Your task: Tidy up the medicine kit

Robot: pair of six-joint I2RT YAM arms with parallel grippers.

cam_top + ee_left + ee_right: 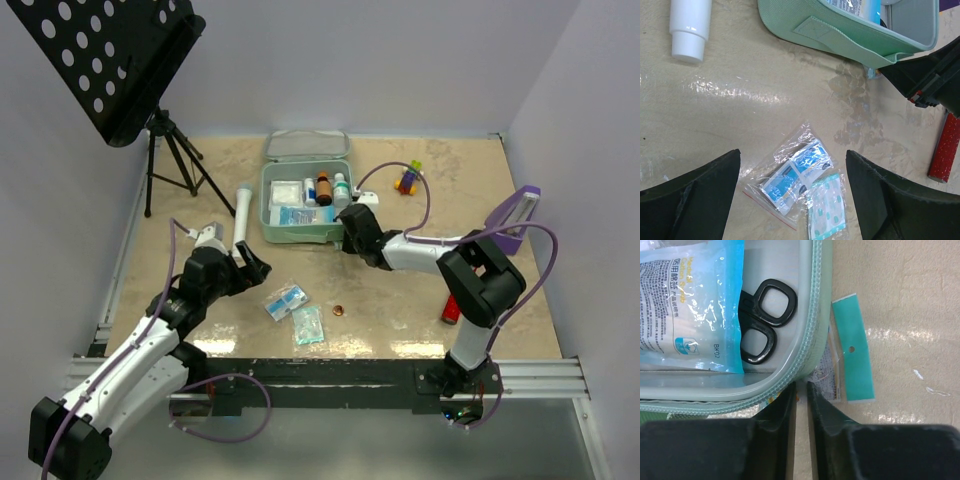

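on the beige desk (pixel 400 300), the mint-green medicine kit (pixel 300 236) lies open toward the back, near the middle. the left pincer (pixel 792 160) hangs wide open above a clear bag of blue sachets (pixel 792 180). the right pincer (pixel 801 387) sits at the kit's near right corner, jaws almost together; i cannot tell whether they pinch anything.

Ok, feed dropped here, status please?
Left gripper open over packets. Right gripper nearly closed at medicine kit rim, grip unclear. Kit open, partly packed. Teal packet beside rim.
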